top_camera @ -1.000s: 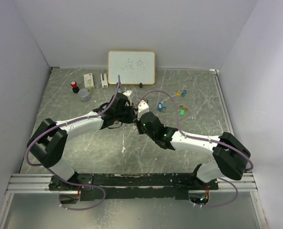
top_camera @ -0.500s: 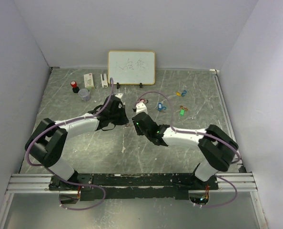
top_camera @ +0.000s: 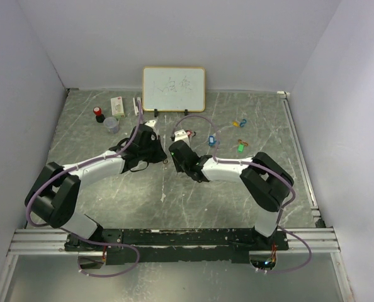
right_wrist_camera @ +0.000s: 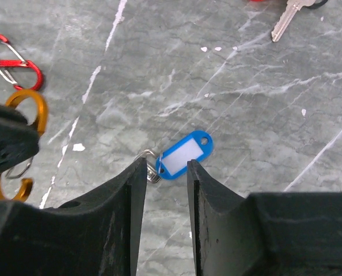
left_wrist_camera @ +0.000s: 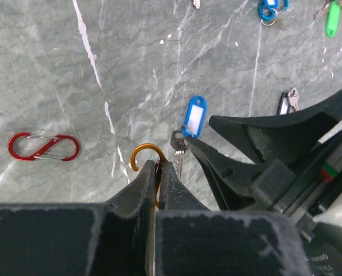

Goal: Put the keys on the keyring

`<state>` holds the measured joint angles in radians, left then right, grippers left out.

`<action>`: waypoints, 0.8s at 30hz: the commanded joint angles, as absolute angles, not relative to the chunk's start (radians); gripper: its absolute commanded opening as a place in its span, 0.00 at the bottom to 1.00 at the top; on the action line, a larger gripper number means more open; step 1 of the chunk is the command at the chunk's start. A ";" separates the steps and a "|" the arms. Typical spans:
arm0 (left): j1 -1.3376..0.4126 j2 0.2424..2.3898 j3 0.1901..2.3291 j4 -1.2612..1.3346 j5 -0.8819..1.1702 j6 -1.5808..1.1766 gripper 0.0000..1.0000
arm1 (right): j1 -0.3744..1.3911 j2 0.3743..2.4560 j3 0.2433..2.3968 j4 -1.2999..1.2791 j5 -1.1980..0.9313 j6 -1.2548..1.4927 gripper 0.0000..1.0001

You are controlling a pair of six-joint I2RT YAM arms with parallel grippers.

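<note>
Now, two clips: red clip (left_wrist_camera: 43, 147) loose, orange clip (left_wrist_camera: 142, 151) pinched by your left gripper (left_wrist_camera: 158, 168); right gripper (right_wrist_camera: 164, 167) narrowly parted over one blue key tag (right_wrist_camera: 185, 153).

White arms (top_camera: 102, 165), black joints (top_camera: 66, 187), looping lilac cables (top_camera: 196, 117).

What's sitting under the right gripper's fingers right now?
The blue key tag lies flat on the table, framed between the right gripper's open fingers. Its metal ring peeks out; in the right wrist view one finger covers its key.
</note>
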<state>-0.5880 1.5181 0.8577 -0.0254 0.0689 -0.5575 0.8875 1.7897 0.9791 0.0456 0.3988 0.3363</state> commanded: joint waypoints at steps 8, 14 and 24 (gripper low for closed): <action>-0.571 1.488 0.845 -0.002 0.095 -0.548 0.07 | 0.870 1.833 1.028 0.026 0.394 0.358 0.26; -0.569 1.488 0.846 -0.003 0.096 -0.547 0.07 | 0.868 1.842 1.031 0.025 0.378 0.359 0.23; -0.567 1.489 0.845 -0.006 0.097 -0.545 0.07 | 0.868 1.856 1.030 0.023 0.371 0.367 0.20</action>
